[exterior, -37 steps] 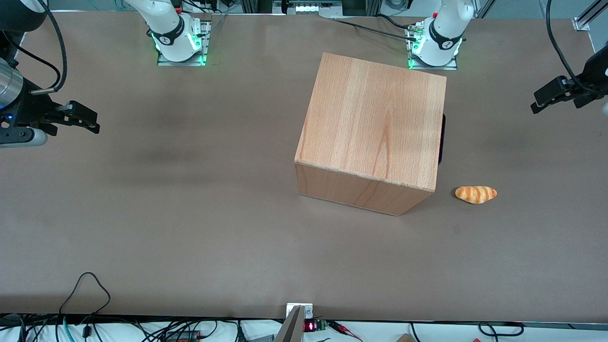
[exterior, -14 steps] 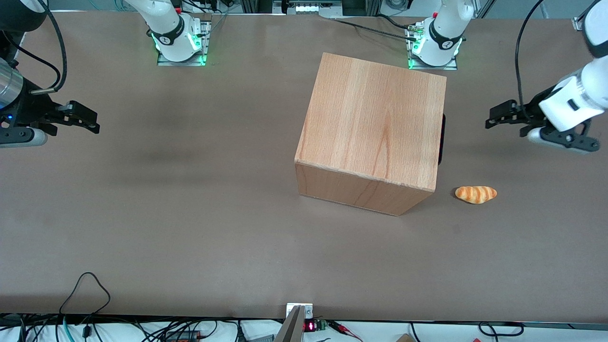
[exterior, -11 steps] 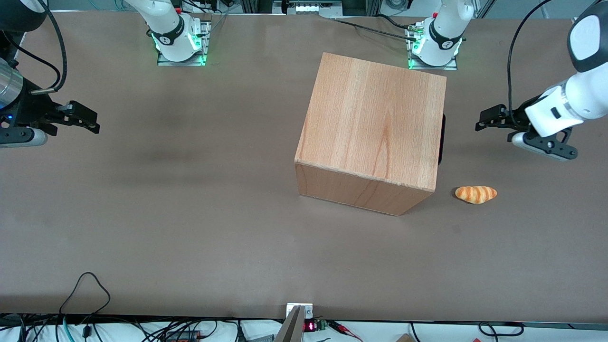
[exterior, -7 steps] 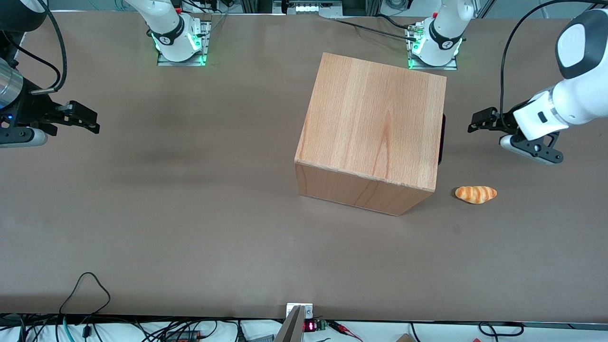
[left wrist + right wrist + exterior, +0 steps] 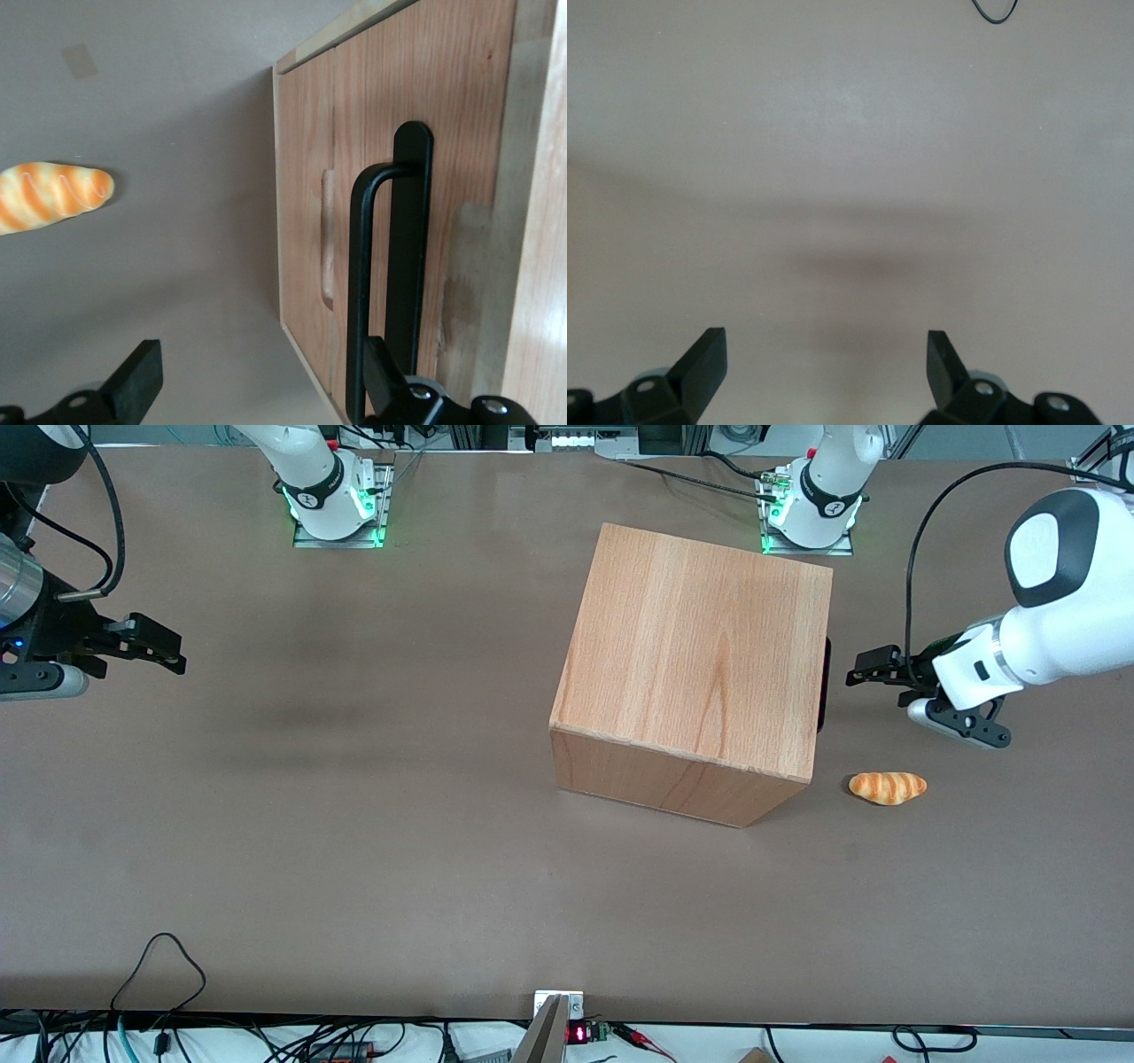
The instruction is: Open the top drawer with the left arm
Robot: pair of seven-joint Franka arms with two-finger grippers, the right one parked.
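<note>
Striped bread roll (image 5: 888,787) on brown table (image 5: 354,824), near cabinet (image 5: 700,655) corner.

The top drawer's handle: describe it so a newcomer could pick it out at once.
Start at the big wooden cabinet mid-table and go to its front, which faces the working arm's end, where the open gripper hovers close by. The top drawer is shut; its handle is a long black bar, unlike the plain wooden recess beside it.

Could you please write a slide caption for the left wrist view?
Open claw nearing the top drawer's black handle, bread roll on table.
</note>
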